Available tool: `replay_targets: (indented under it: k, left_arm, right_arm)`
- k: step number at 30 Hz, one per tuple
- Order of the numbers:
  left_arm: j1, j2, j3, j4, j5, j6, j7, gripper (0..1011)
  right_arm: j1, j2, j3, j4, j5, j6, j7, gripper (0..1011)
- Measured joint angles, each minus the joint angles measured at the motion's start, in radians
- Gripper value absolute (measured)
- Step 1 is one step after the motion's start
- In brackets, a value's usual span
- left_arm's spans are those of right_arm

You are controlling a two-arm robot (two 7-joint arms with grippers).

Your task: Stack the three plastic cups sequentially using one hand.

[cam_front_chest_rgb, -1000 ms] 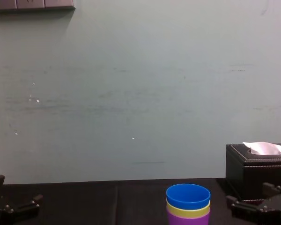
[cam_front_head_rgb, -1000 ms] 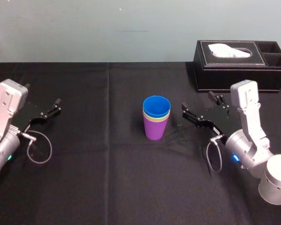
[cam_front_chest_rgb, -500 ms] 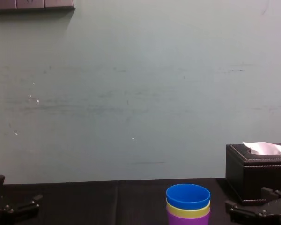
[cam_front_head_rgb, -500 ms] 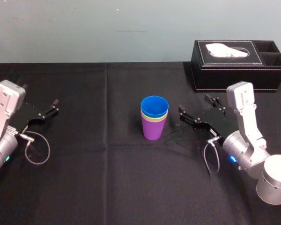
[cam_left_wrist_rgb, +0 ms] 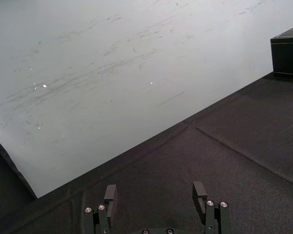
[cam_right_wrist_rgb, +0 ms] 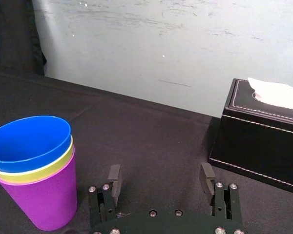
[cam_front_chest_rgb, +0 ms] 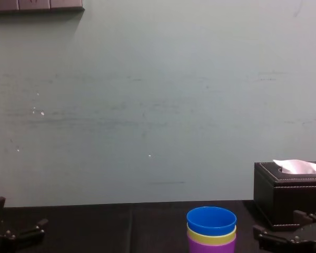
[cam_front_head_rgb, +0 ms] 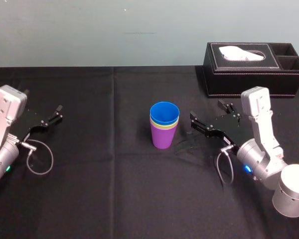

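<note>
Head: the three cups are standing nested mid-table, with the purple cup (cam_front_head_rgb: 164, 138) at the bottom, the yellow-green cup (cam_front_head_rgb: 165, 125) inside it and the blue cup (cam_front_head_rgb: 164, 111) on top. The stack is sitting upright on the black cloth (cam_front_head_rgb: 114, 189) that is covering the table. The right gripper (cam_front_head_rgb: 207, 111) is hovering just right of the stack, fingers spread, gripping nothing and not touching it. The left gripper (cam_front_head_rgb: 41, 100) is sitting well off to the left, also spread and empty. The tissue box (cam_front_head_rgb: 254, 74) is standing far right against the pale wall (cam_front_head_rgb: 114, 30).

Left wrist: the left gripper (cam_left_wrist_rgb: 155, 192) is showing both fingers apart over bare cloth, and the scuffed wall is filling the background.

Right wrist: the right gripper (cam_right_wrist_rgb: 161, 178) is holding its fingers wide, with the cup stack near one side and the tissue box on the other. A white tissue (cam_right_wrist_rgb: 278, 93) is poking out of the box.

Chest: the stack is showing at the bottom edge, blue rim (cam_front_chest_rgb: 211, 220) uppermost. The right gripper (cam_front_chest_rgb: 278, 224) is hanging low right in front of the box, and the left gripper (cam_front_chest_rgb: 18, 213) low left. A grey fixture (cam_front_chest_rgb: 37, 5) is running along the wall's top left.
</note>
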Motion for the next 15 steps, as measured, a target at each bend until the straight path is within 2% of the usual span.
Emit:
replay_targets:
  k: [15]
  left_arm:
    - [0.0, 0.0, 0.0, 0.0, 0.0, 0.0, 0.0, 1011]
  right_arm:
    - [0.0, 0.001, -0.001, -0.001, 0.001, 0.0, -0.002, 1003]
